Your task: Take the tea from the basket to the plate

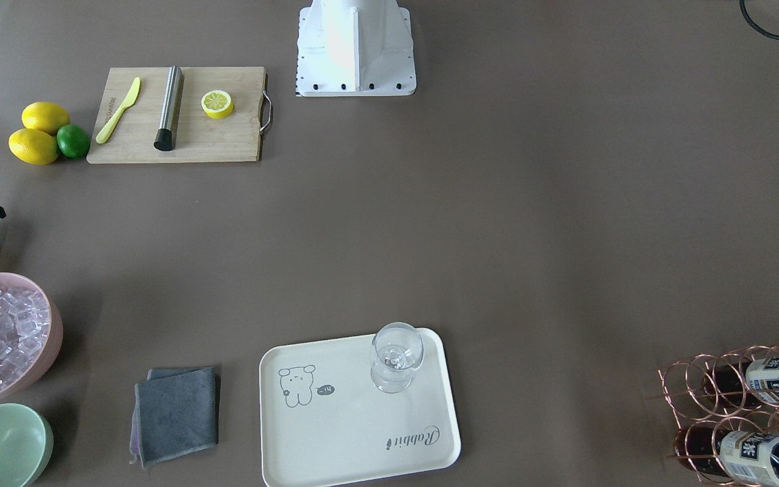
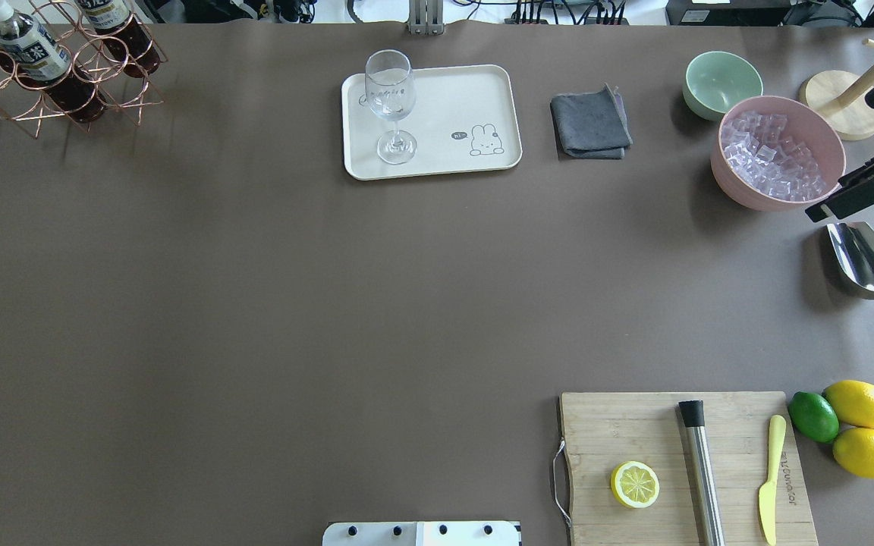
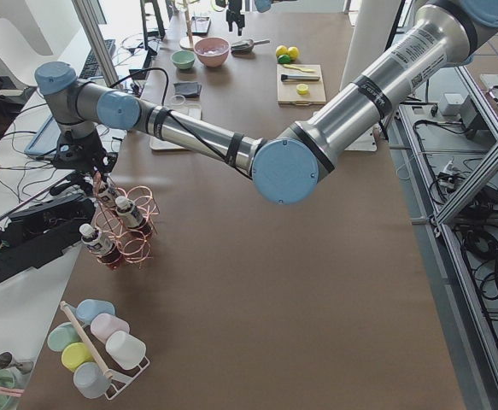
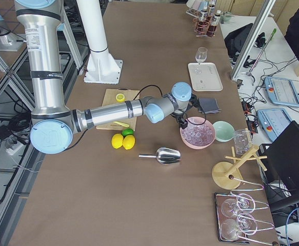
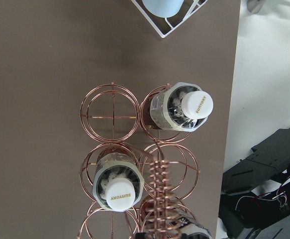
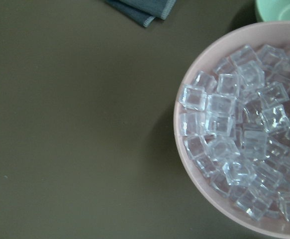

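Note:
Three tea bottles stand in the copper wire basket (image 2: pixel 31 106) at the table's far left corner. Two white caps (image 5: pixel 197 104) (image 5: pixel 119 191) show from straight above in the left wrist view; the third bottle (image 5: pixel 184 230) lies mostly hidden under the basket's handle. Three ring cells are empty. My left gripper (image 3: pixel 96 173) hangs just above the basket; I cannot tell whether it is open or shut. The cream plate (image 2: pixel 475 91) holds a wine glass (image 2: pixel 391 106). My right gripper (image 2: pixel 854 196) hovers beside the pink ice bowl (image 2: pixel 733 178), cut off by the frame edge.
A grey cloth (image 2: pixel 590 123) and a green bowl (image 2: pixel 721 82) lie to the right of the plate. A metal scoop (image 2: pixel 866 265), a cutting board (image 2: pixel 634 425) with lemon half, steel rod and yellow knife, and lemons with a lime (image 2: pixel 850 425) sit on the right.

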